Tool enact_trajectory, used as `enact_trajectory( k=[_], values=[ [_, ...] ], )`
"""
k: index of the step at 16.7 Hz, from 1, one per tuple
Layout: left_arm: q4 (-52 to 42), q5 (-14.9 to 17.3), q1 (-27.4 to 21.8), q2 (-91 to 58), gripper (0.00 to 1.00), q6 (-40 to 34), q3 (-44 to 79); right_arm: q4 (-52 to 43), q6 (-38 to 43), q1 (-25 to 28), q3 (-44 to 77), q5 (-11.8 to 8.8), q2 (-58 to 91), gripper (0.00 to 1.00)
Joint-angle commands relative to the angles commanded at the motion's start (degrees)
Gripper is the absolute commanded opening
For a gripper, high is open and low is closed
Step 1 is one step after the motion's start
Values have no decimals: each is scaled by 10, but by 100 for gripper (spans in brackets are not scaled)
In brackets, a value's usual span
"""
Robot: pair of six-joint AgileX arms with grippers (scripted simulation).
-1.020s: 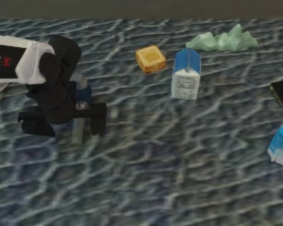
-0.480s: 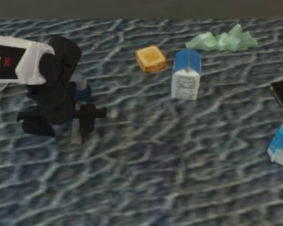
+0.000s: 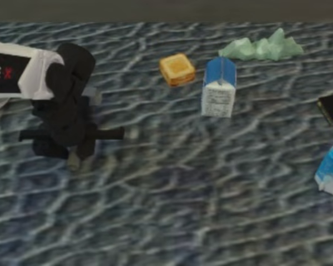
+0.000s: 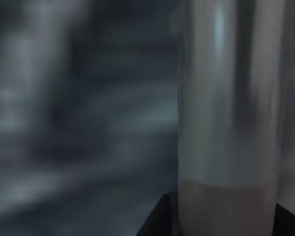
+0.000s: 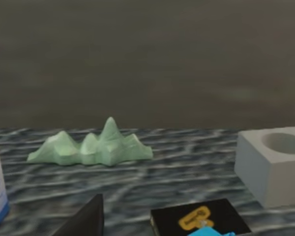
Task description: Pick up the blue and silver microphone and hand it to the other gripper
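Left gripper (image 3: 80,145) positioned low over the left part of the table (image 3: 172,199), at roughly 9 o'clock from the table centre. Fingers drawn close together, clamped on the blue and silver microphone (image 4: 226,108). In the top view, microphone almost fully covered by the black wrist; only a pale stub of handle visible at the gripper's 6 o'clock edge. In the left wrist view, grey-silver handle fills the frame beside a dark finger edge.

Handling assessment:
- Rigid, slim cylinder with a smooth, glossy finish. Likely light, but prone to slipping or rotating between flat pads.
- Rounded head probably heavier than the handle, so some tilt to be expected under a grasp far from the head.
- Not judged fragile; firm clamping acceptable.

Grasp recommendation:
- Hold across the handle at mid-length, jaws square to its axis.
- Leave a free section of handle exposed for the receiving gripper.

Right gripper (image 5: 83,219) visible only as a dark finger edge in the right wrist view; opening not determinable. Facing the green crumpled object (image 5: 91,147), grey block (image 5: 273,164) and black card (image 5: 199,219).

Milk carton (image 3: 218,87) and orange block (image 3: 177,69) at about 12 o'clock, well apart from the grasp.
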State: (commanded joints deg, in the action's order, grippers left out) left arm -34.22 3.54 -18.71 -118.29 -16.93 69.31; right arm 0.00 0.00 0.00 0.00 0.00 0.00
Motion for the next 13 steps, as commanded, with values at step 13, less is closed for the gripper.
enact_trajectory(
  k=[13],
  values=[
    [103, 19, 9, 55, 0, 48, -21, 0, 0, 0, 0, 0, 0, 100]
  ],
)
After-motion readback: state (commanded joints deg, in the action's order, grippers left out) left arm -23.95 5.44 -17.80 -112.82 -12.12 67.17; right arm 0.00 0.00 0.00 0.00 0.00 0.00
